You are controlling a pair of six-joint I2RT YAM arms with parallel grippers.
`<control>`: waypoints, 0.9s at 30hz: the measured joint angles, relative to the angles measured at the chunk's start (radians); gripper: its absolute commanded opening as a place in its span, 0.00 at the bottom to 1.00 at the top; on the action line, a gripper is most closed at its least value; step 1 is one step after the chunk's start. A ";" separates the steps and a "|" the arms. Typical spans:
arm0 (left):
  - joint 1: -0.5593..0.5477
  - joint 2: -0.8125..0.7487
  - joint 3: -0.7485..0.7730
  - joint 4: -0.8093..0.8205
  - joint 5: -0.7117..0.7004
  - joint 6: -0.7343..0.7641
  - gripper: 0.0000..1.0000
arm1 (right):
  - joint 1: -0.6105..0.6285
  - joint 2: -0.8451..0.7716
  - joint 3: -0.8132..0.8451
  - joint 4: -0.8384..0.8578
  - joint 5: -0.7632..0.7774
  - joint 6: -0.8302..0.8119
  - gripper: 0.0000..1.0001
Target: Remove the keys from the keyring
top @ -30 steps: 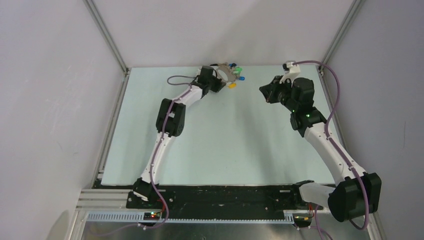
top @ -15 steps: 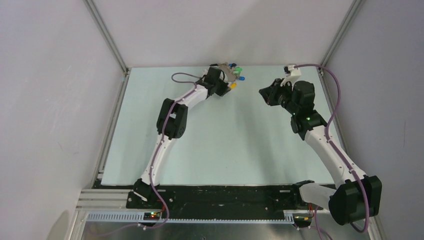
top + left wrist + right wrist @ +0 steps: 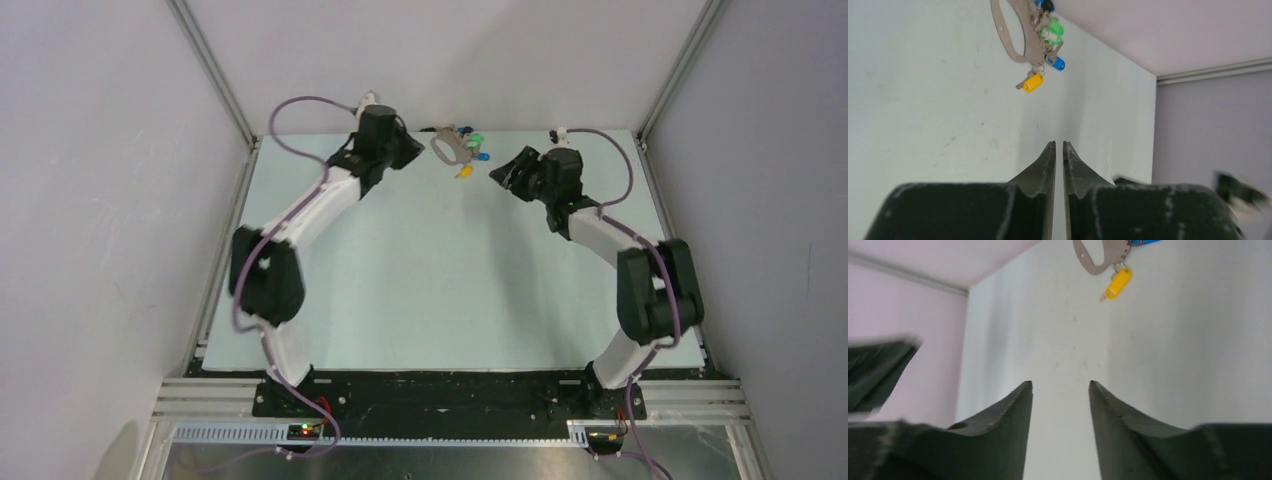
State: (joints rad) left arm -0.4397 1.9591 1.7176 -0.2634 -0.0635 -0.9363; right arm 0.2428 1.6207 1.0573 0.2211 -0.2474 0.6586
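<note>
Left gripper (image 3: 1058,145): fingers barely parted, only a thin slit between them and nothing in it; it hangs above the table (image 3: 430,280), left of the bunch.
Right gripper (image 3: 1060,385): jaws about half open, empty, pointing at the bunch from the other side.
Keyring (image 3: 447,150): flat on the table at its far edge, near the back wall, between the two grippers and touching neither.
Keys (image 3: 472,150): clustered along the ring's right side, with green (image 3: 1052,31) and blue (image 3: 1055,63) tags farther back and the yellow-tagged key (image 3: 1033,82) sticking out toward the arms.
Handling: the ring looks like a stiff, flat, light loop, likely to skate on the smooth table; the keys look small and loose, and would probably swing on their thin links.
Where to hold: probably the bare left band of the ring to pin it — then a plastic head, the yellow one being most exposed.
Offset: well apart from both; right of the left fingers, left of the right ones.
</note>
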 measured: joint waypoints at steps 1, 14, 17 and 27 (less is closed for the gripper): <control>0.002 -0.082 -0.064 0.013 -0.015 0.030 0.13 | 0.000 0.042 0.013 0.035 0.000 0.040 0.35; 0.005 -0.956 -0.992 0.197 -0.184 0.187 0.21 | 0.103 0.733 0.727 0.238 0.175 0.483 0.00; 0.005 -1.104 -1.115 0.195 -0.215 0.198 0.21 | 0.120 0.866 0.935 0.183 0.229 0.531 0.00; 0.005 -1.472 -1.312 0.211 -0.311 0.221 0.21 | 0.177 1.174 1.328 -0.102 0.474 0.654 0.00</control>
State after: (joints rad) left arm -0.4343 0.4866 0.4053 -0.0521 -0.3748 -0.7151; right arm 0.4198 2.7945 2.3848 0.1192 0.2268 1.3125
